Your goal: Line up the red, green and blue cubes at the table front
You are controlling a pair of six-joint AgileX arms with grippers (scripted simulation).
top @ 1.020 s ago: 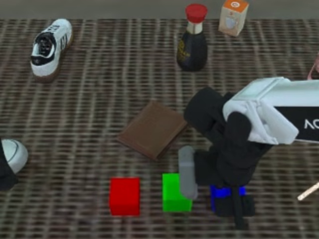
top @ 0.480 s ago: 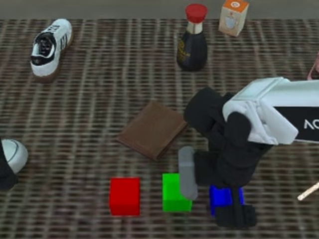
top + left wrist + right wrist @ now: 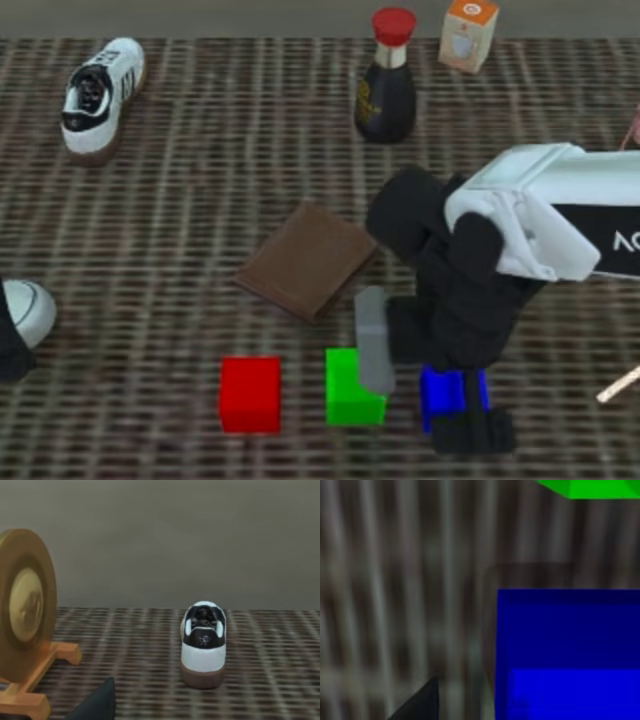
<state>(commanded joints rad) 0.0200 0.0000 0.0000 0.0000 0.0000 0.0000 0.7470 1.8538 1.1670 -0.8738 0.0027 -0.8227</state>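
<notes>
Placement of the blue cube (image 3: pixel 453 390) looks like the step in hand: the right gripper (image 3: pixel 462 415) sits over it near the table's (image 3: pixel 180 210) front edge, toward the right corner, with the green cube (image 3: pixel 350 386) just beside it and the red cube (image 3: pixel 250 394) further along toward the left. Whether the fingers are parted or closed on the cube I cannot tell; the dark body of the claw hides them from above, and the right wrist view shows only one dark fingertip beside the blue face.

To do it well, I judge the cube should rest flat, its front face level with the other two, and the gap matched to the red-green gap (the claw then lifts straight up, no sideways drag).

All three cubes sit square to the front edge; being cubes, they have no long axis. Their row runs along that edge.

The left gripper is out of sight, its arm parked at the left edge.
</notes>
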